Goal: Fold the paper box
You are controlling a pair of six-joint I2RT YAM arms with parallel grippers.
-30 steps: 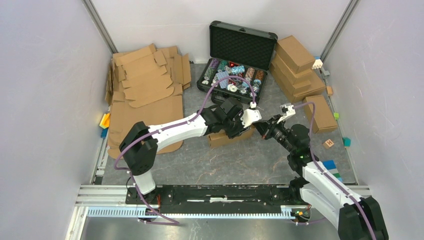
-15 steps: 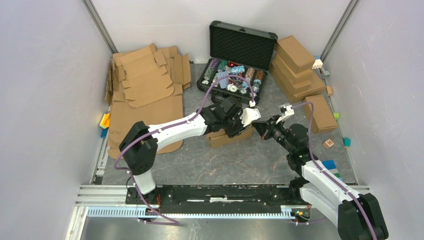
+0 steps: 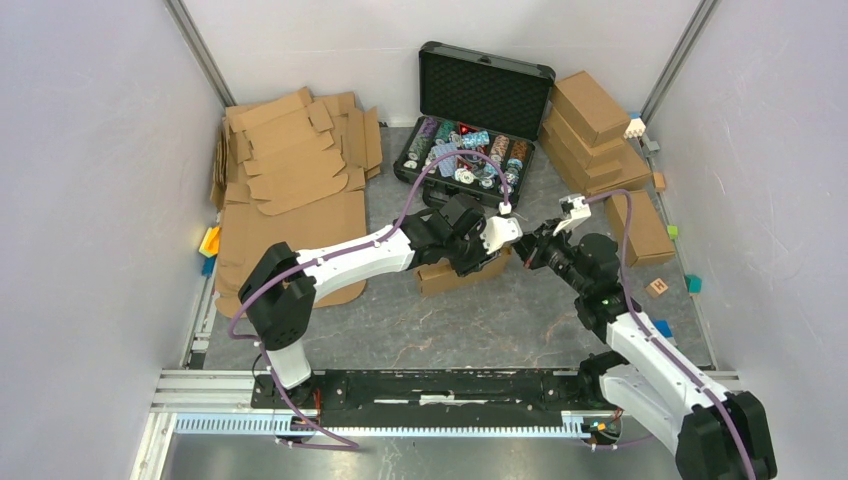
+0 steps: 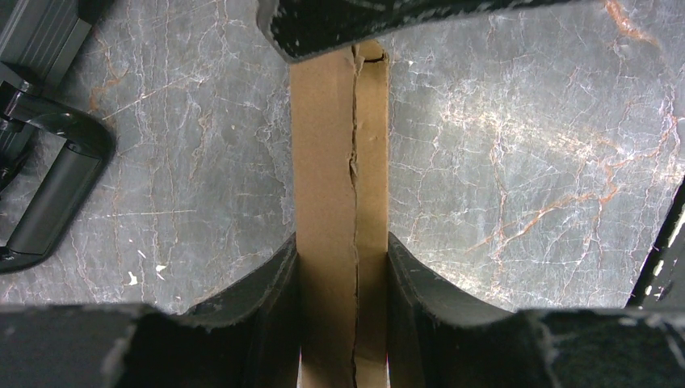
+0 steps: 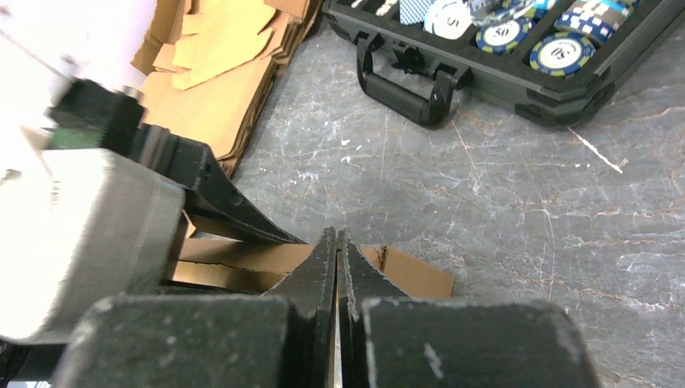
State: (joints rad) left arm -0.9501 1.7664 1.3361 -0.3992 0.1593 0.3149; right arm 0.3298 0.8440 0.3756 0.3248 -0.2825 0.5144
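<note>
- Far left: a stack of flat cardboard blanks point(image 3: 290, 175) is lying on the grey marbled table point(image 3: 400, 325).
- The left arm point(image 3: 350, 258) is spanning the middle of the table, with its wrist sitting over the paper box point(image 3: 440, 278).
- Through its wrist camera, the left gripper point(image 4: 343, 271) is clamping a narrow brown band of the box. 1 finger point(image 4: 262, 283) is pressing on each side and cardboard is filling the gap between them.
- A ragged seam is running down that band, so I am reading it as 2 layers pinched together. Whether it is a wall or a folded flap, I cannot tell.
- Centre: the box is held upright in the left gripper, just in front of an open black case of poker chips point(image 3: 470, 140). Seen from above, its long axis is running left to right, with the right end angling slightly toward the back.
- The right gripper point(image 5: 337, 242) is pointing at the box's right end, its fingers pressed together with nothing between them.
- From that wrist, a box corner is showing just beyond and below the tips. It is close, but I cannot tell whether they are touching.
- My reading: the box is to the left of the right claw, roughly in line with its closed tips.
    - Any push from the right would therefore go end-on along the long axis.
    - The left arm is the nearer one and is doing the anchoring. The right is facing only the end panel.
- Far right: a stack of finished brown boxes point(image 3: 590, 130) is sitting by the wall.
</note>
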